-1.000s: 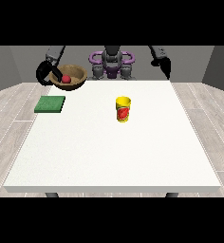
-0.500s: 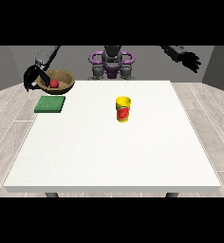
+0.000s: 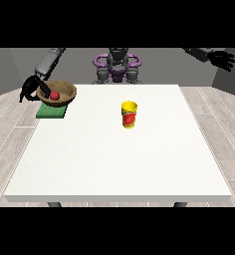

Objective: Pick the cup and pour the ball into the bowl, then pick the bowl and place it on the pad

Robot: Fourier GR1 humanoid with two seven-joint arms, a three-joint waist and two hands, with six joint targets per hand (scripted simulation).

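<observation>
You have the bowl (image 3: 58, 93) in the hand at the view's left (image 3: 31, 89), whose fingers are curled over the near rim; it sits low above the green pad (image 3: 51, 111) at the table's (image 3: 119, 164) far left corner, and I cannot tell whether it touches yet. The red ball (image 3: 55, 95) lies inside it; the yellow cup (image 3: 129, 115) stands upright near mid-table, well apart. Treat the bowl as stiff and probably light, with a smooth rim that could slip; keep hold at the rim and keep it level, since 1 tilt would let the ball roll. The hand at the view's right (image 3: 223, 59) hangs raised off the table, fingers spread, holding nothing.
</observation>
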